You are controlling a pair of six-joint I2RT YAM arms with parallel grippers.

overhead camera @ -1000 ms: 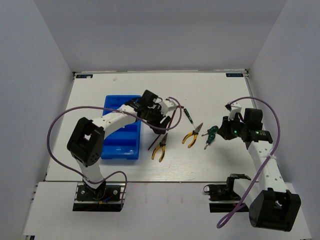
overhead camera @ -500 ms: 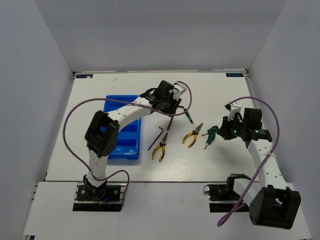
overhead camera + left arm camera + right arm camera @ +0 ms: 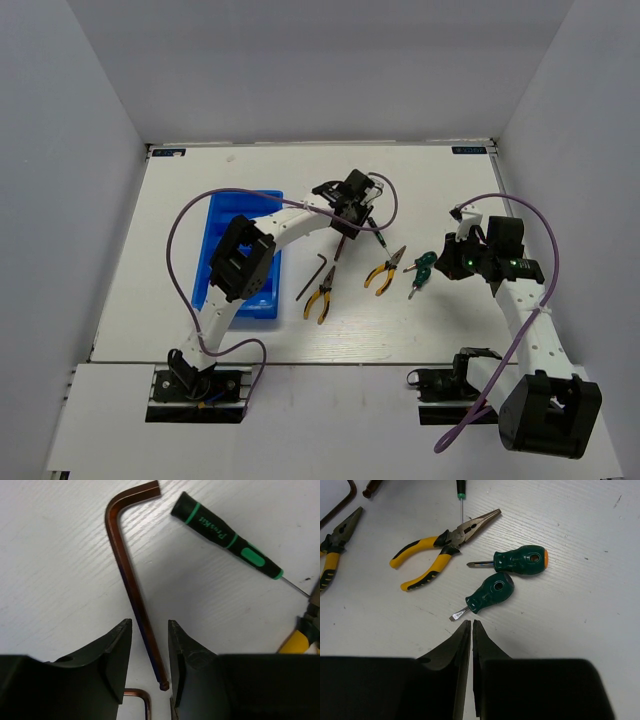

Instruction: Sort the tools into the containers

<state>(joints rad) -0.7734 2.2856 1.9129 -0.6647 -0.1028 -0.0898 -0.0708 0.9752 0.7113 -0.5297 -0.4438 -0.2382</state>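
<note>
Long hex key (image 3: 131,580) lies flat on the white table (image 3: 200,170). In the left wrist frame it runs from the bend at top centre down to bottom centre. Its straight end sits between the left gripper (image 3: 149,652) fingers (image 3: 116,655). I read the gap as narrow, with nothing clamped.

Second hex key (image 3: 140,696) shows at the bottom edge. Slim green-and-black screwdriver (image 3: 225,532) is upper right, apart from the long key.

In the top view, the pliers by the bin (image 3: 320,297) and the centre pliers (image 3: 385,270) lie mid-frame. Blue bin (image 3: 208,250) is left of centre, partly under the left arm.

In the right wrist frame, the orange-capped stubby screwdriver (image 3: 522,561) and the plain stubby screwdriver (image 3: 490,592) sit just beside each other at centre. Right gripper (image 3: 471,630) is just below them, fingers nearly together and holding nothing.
</note>
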